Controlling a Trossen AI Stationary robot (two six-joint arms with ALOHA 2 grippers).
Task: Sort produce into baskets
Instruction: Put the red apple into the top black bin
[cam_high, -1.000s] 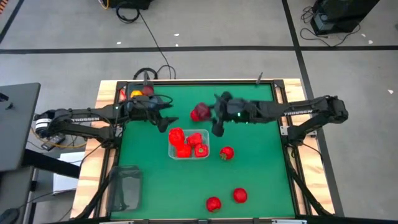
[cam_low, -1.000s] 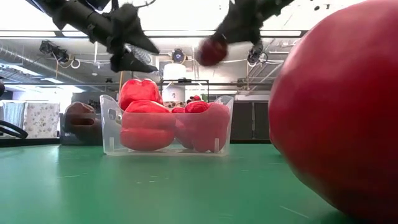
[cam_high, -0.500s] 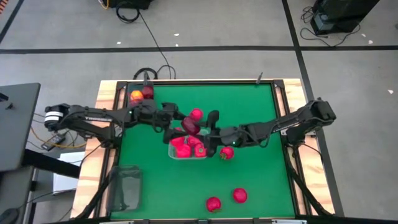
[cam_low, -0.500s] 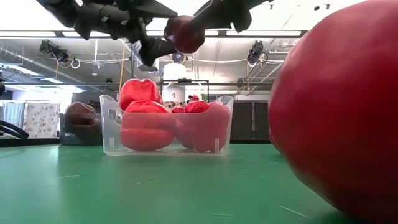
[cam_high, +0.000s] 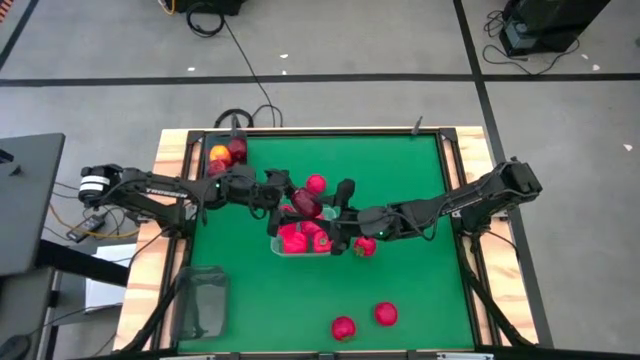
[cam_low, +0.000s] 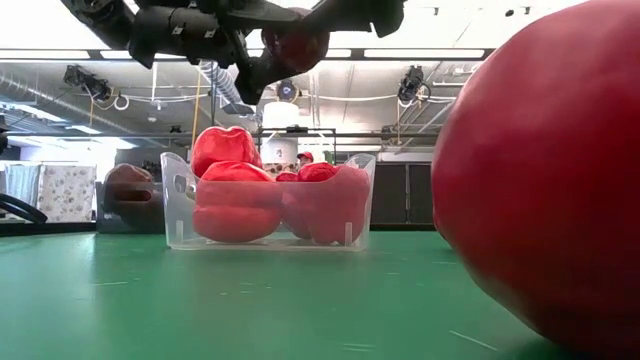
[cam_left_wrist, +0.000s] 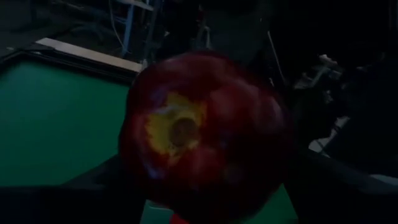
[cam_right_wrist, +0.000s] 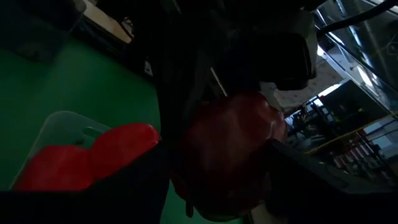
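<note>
A dark maroon apple (cam_high: 304, 203) hangs in the air over the clear bin (cam_high: 328, 249), which holds several red peppers (cam_low: 235, 195). My right gripper (cam_high: 322, 210) reaches in from the table's right and is shut on the apple (cam_right_wrist: 233, 149). My left gripper (cam_high: 286, 198) reaches in from the left; it is open, with a finger on either side of the apple (cam_left_wrist: 199, 130), whose yellow stem end faces it. In the low view the apple (cam_low: 295, 42) is between both grippers, high above the bin. My right gripper pinches the apple's sides (cam_right_wrist: 199, 155) between its two fingers, coming roughly level from the table's right. The apple is lifted clear, above the clear bin. My left gripper has its fingers (cam_low: 255, 72) around the apple from the left; whether they touch it, I cannot tell.
A smoky bin (cam_high: 208, 140) at the far left corner holds a yellow-orange fruit (cam_high: 218, 154) and a maroon apple (cam_high: 236, 148). Another smoky bin (cam_high: 204, 300) stands near left. Round red ones lie on the green mat (cam_high: 315, 183), (cam_high: 366, 246), (cam_high: 343, 327), (cam_high: 386, 314).
My right gripper has carried the apple from the far middle toward the near left, until it is over the clear bin. My left gripper has gone toward the table's right and come up around the apple.
</note>
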